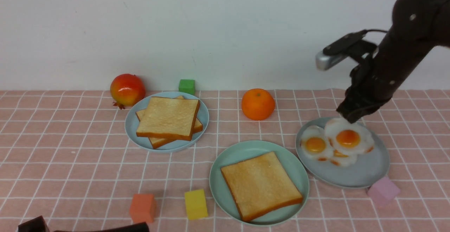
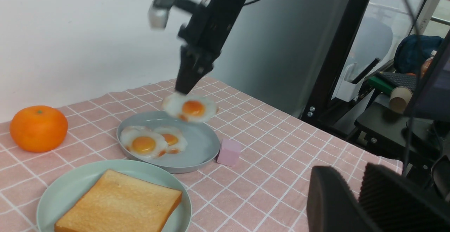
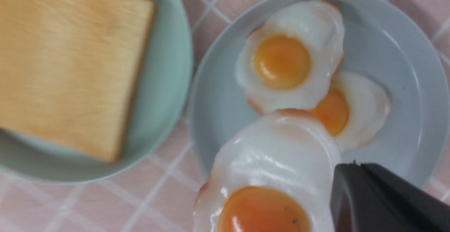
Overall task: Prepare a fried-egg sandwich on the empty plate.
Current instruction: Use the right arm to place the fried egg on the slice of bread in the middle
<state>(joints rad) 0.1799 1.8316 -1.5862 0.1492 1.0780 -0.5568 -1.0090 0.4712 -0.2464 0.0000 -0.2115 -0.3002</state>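
The mint-green empty plate [image 1: 225, 161] now carries one toast slice [image 1: 260, 184]; no assembled fried-egg sandwich is in view. My right gripper [image 1: 346, 117] is shut on the rim of a fried egg [image 1: 348, 137], which hangs just above the grey-blue plate [image 1: 369, 168] and the two eggs [image 1: 315, 145] lying there. The right wrist view shows that held egg [image 3: 270, 175] beside the gripper [image 3: 355, 167]. My left gripper [image 2: 348, 168] hovers high over the cloth, its fingers slightly apart with nothing between them. A pale blue plate [image 1: 133, 119] holds two toast slices [image 1: 168, 117].
A pomegranate [image 1: 127, 89], a green cube [image 1: 186, 86] and an orange [image 1: 257, 104] stand at the back. An orange cube [image 1: 142, 208] and a yellow cube [image 1: 195, 204] sit near the front; a pink cube [image 1: 383, 190] touches the grey-blue plate's near edge.
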